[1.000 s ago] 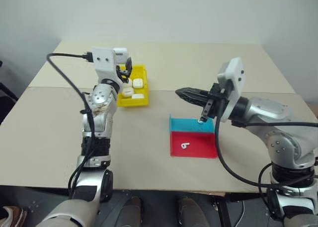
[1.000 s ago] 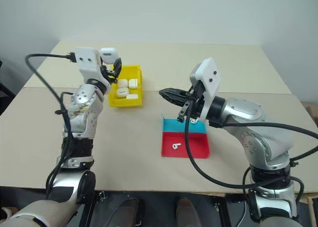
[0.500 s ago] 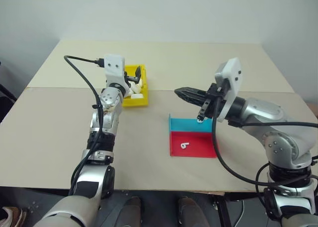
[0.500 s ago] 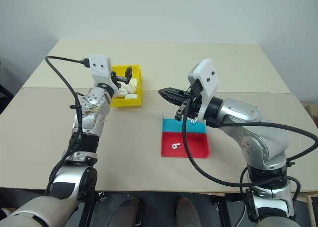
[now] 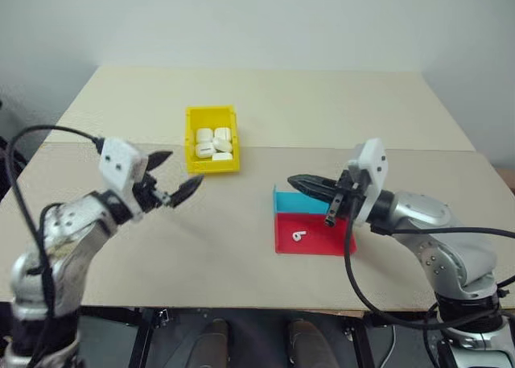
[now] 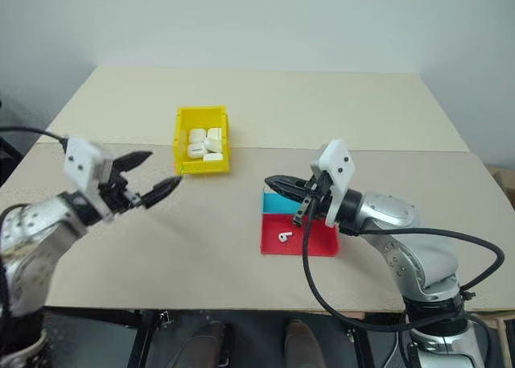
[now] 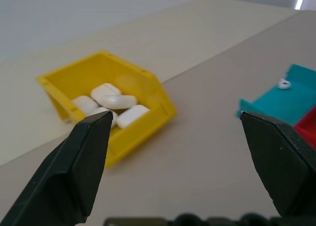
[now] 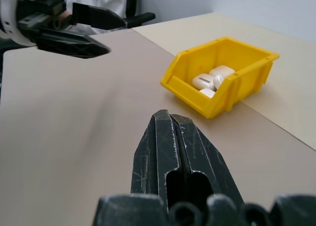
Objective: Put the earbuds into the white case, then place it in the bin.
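The yellow bin point(image 5: 191, 142) stands at the table's middle left with several white cases point(image 5: 214, 142) lying in it. My left gripper point(image 5: 182, 169) hangs open and empty, nearer to me than the bin and a little to its left. One earbud point(image 5: 298, 237) lies on the red half of the tray point(image 5: 318, 243). Another earbud point(image 7: 283, 83) rests on the tray's blue half. My right gripper point(image 5: 291, 179) is shut with nothing in it, level, its tip just above the blue half and pointing left.
The blue-and-red tray sits right of centre near the front edge. A seam runs across the tabletop under the bin. Bare table point(image 5: 225, 231) lies between the two grippers and behind the bin.
My left arm has drawn back from over the bin toward the near left, its fingers spread wider. My right gripper has sunk a little toward the tray, still shut.
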Action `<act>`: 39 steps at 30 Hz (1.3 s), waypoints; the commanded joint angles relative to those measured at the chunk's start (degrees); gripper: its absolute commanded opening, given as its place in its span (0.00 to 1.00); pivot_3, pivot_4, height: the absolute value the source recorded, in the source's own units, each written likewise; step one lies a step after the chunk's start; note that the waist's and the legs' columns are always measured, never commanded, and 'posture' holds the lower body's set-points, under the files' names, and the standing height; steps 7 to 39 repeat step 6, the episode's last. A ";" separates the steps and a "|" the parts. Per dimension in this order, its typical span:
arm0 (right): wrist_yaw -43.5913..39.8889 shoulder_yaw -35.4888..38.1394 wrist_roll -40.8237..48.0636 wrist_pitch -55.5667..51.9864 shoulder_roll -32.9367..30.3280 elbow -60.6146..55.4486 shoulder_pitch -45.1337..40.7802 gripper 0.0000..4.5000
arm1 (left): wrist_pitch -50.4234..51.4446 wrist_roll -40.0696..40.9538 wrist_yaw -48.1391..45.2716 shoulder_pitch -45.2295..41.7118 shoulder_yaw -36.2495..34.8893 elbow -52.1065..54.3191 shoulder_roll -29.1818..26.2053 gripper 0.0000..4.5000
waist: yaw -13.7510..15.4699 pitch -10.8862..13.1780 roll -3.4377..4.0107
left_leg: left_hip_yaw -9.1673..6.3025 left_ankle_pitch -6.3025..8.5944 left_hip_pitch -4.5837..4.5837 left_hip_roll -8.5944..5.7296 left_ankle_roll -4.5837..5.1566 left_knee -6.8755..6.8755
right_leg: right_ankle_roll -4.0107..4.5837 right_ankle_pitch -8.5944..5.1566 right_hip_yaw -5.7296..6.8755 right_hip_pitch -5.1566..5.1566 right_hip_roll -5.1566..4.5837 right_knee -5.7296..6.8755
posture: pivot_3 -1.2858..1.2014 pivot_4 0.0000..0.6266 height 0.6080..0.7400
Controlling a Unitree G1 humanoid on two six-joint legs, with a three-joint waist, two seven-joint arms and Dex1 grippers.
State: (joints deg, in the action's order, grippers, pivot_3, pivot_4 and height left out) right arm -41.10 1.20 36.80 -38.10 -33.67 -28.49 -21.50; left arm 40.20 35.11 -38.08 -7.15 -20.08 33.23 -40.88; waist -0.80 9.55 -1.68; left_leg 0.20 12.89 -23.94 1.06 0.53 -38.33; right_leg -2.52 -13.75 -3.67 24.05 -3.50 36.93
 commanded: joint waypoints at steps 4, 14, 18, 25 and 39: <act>-4.83 2.36 -1.29 4.73 -3.43 1.38 1.19 0.00 | 0.65 8.34 -3.33 9.49 -7.27 10.34 -2.66 1.00 | -0.04 -0.01 0.00 | 0.09 0.00 0.16 -0.02 0.00 0.01 | 0.03 -0.03 -0.05 -0.10 0.01 -0.03 | 0.52 0.24 1.00; -5.45 2.44 -1.62 5.24 -3.99 1.93 1.40 0.00 | 0.56 9.37 -2.64 11.26 -7.31 11.93 -2.40 1.00 | -0.03 -0.01 0.00 | 0.12 0.00 0.15 -0.01 0.00 0.03 | 0.03 -0.04 -0.07 -0.09 0.02 -0.04 | 0.52 0.24 1.00; -5.45 2.44 -1.62 5.24 -3.99 1.93 1.40 0.00 | 0.56 9.37 -2.64 11.26 -7.31 11.93 -2.40 1.00 | -0.03 -0.01 0.00 | 0.12 0.00 0.15 -0.01 0.00 0.03 | 0.03 -0.04 -0.07 -0.09 0.02 -0.04 | 0.52 0.24 1.00; -5.45 2.44 -1.62 5.24 -3.99 1.93 1.40 0.00 | 0.56 9.37 -2.64 11.26 -7.31 11.93 -2.40 1.00 | -0.03 -0.01 0.00 | 0.12 0.00 0.15 -0.01 0.00 0.03 | 0.03 -0.04 -0.07 -0.09 0.02 -0.04 | 0.52 0.24 1.00; -5.45 2.44 -1.62 5.24 -3.99 1.93 1.40 0.00 | 0.56 9.37 -2.64 11.26 -7.31 11.93 -2.40 1.00 | -0.03 -0.01 0.00 | 0.12 0.00 0.15 -0.01 0.00 0.03 | 0.03 -0.04 -0.07 -0.09 0.02 -0.04 | 0.52 0.24 1.00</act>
